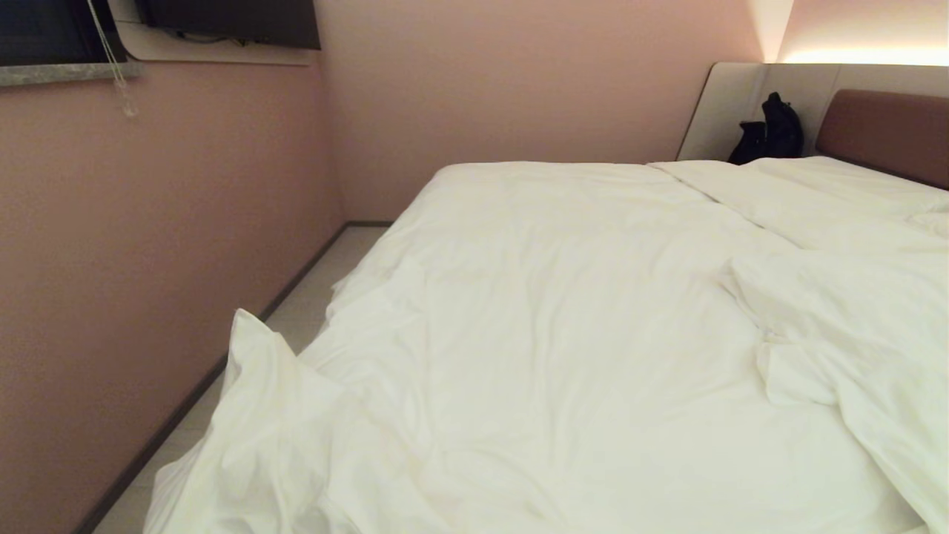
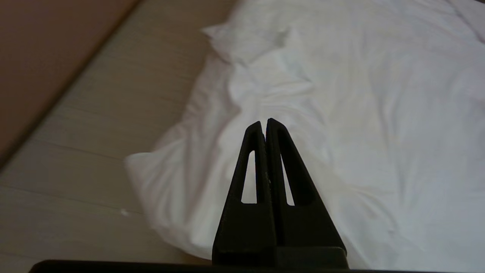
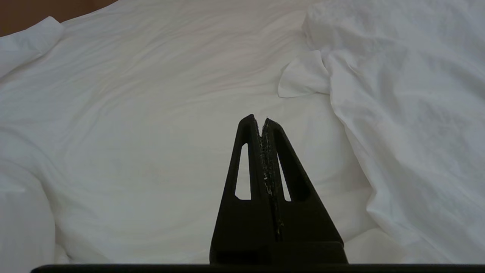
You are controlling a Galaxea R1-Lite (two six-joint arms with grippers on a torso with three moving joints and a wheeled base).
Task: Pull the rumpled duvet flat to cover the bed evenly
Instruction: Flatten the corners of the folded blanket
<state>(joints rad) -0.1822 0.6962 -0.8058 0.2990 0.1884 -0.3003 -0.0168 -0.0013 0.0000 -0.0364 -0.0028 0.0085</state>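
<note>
The white duvet (image 1: pixel 563 348) lies on the bed (image 1: pixel 882 126), bunched at the near left corner and folded back on the right. The left tool (image 2: pixel 264 123) and right tool (image 3: pixel 260 120) hang above it, both pressed together, holding nothing
</note>
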